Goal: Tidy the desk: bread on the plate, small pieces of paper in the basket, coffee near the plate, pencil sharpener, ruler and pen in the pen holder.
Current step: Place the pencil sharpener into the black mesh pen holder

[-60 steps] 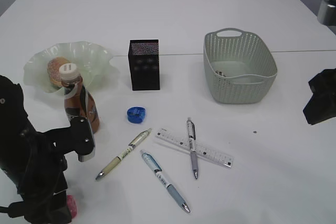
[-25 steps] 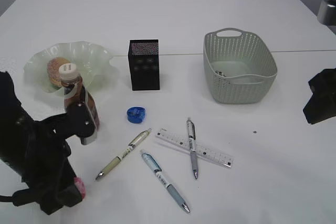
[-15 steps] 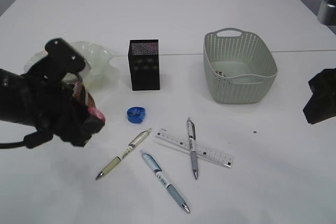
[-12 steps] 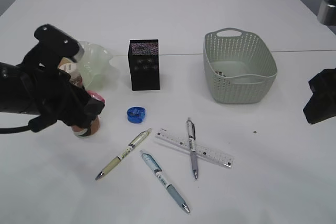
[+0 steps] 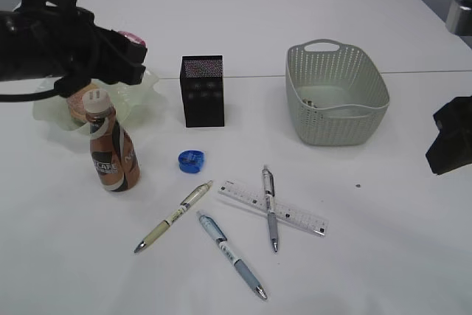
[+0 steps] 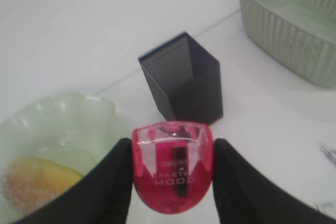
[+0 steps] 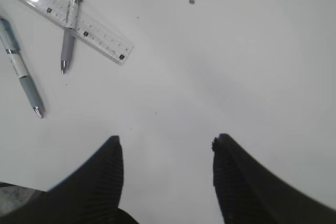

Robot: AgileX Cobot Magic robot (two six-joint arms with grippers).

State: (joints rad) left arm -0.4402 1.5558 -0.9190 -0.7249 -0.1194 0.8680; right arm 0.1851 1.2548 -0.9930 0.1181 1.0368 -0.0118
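Observation:
My left gripper (image 5: pixel 130 43) is shut on a pink pencil sharpener (image 6: pixel 172 164), held in the air left of the black mesh pen holder (image 5: pixel 203 90), which also shows in the left wrist view (image 6: pixel 184 77). A blue pencil sharpener (image 5: pixel 191 161) lies on the table. Three pens (image 5: pixel 173 216) (image 5: pixel 230 254) (image 5: pixel 270 206) and a clear ruler (image 5: pixel 273 207) lie in front. The bread (image 5: pixel 80 98) sits on the pale green plate (image 5: pixel 140 82). The coffee bottle (image 5: pixel 112 153) stands upright in front of the plate. My right gripper (image 7: pixel 166 148) is open and empty over bare table.
The grey-green basket (image 5: pixel 335 94) stands at the right with something small inside. The right arm's black body (image 5: pixel 451 136) sits at the right edge. A small dark speck (image 5: pixel 358 186) lies on the table.
My left arm has risen from the front left corner and swung back and up over the plate, carrying the pink sharpener. The right arm has not moved.

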